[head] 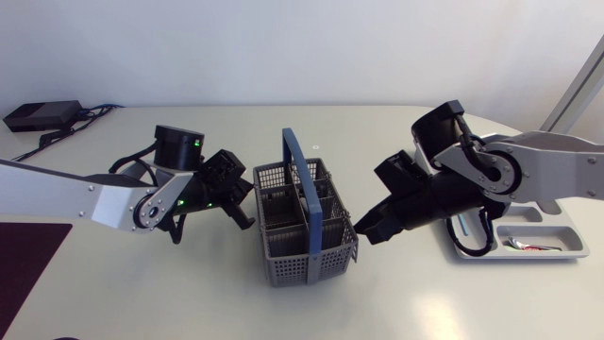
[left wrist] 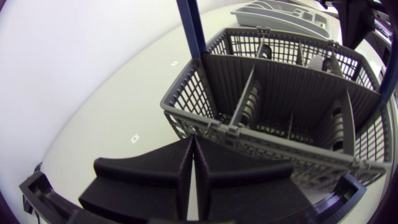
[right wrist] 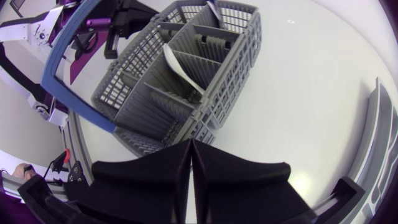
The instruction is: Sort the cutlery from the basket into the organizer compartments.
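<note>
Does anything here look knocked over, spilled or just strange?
Nothing stands out. The basket stands upright, with cutlery leaning inside it. The organizer lies flat, a few utensils in it. The left gripper and right gripper are shut and empty, either side of the basket.

Looks past the left gripper (left wrist: 193,149), black fingers pressed flat together, into a grey mesh basket (left wrist: 189,93) standing just ahead on the white table (left wrist: 93,81). Shows a blue handle (left wrist: 191,28) rising from the basket's sides, upright dividers (left wrist: 247,99) splitting the inside into compartments, and a pale piece of cutlery (left wrist: 317,62) in a far one. Catches the grey organizer (left wrist: 280,15) beyond the basket, with a black part of the right arm (left wrist: 360,18) beside it.
</note>
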### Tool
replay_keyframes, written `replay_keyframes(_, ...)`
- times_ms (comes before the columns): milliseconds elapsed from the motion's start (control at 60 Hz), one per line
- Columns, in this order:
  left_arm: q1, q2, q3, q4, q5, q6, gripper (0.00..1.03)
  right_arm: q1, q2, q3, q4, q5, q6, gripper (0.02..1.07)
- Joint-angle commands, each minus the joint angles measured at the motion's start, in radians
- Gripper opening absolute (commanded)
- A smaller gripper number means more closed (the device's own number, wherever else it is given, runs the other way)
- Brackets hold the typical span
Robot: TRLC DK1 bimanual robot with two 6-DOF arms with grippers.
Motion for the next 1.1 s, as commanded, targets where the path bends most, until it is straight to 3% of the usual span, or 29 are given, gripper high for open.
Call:
replay_keyframes(0,-0.023,0.036,0.064,-0.009,0.01,-0.008,0.04,0.014,-0.046,-0.03,-0.01,0.006,0.001,0.08)
replay_keyframes(100,-0.018,0.033,0.058,-0.022,0.007,-0.007,0.04,-0.001,-0.103,-0.025,-0.022,0.039,0.004,0.08)
replay_keyframes(233,0.029,-0.056,0.012,-0.073,0.009,0.004,0.04,0.001,-0.176,0.004,-0.042,0.068,-0.009,0.24)
replay_keyframes(350,0.026,-0.217,-0.063,-0.147,0.013,0.013,0.06,0.06,-0.195,0.027,-0.019,0.089,-0.044,0.36)
replay_keyframes(633,0.003,-0.423,-0.147,-0.268,0.015,0.035,0.07,0.185,-0.081,0.013,0.171,0.177,-0.07,0.4)
replay_keyframes(1083,-0.035,-0.535,-0.201,-0.32,0.016,0.029,0.08,0.192,0.057,0.01,0.328,0.151,-0.139,0.42)
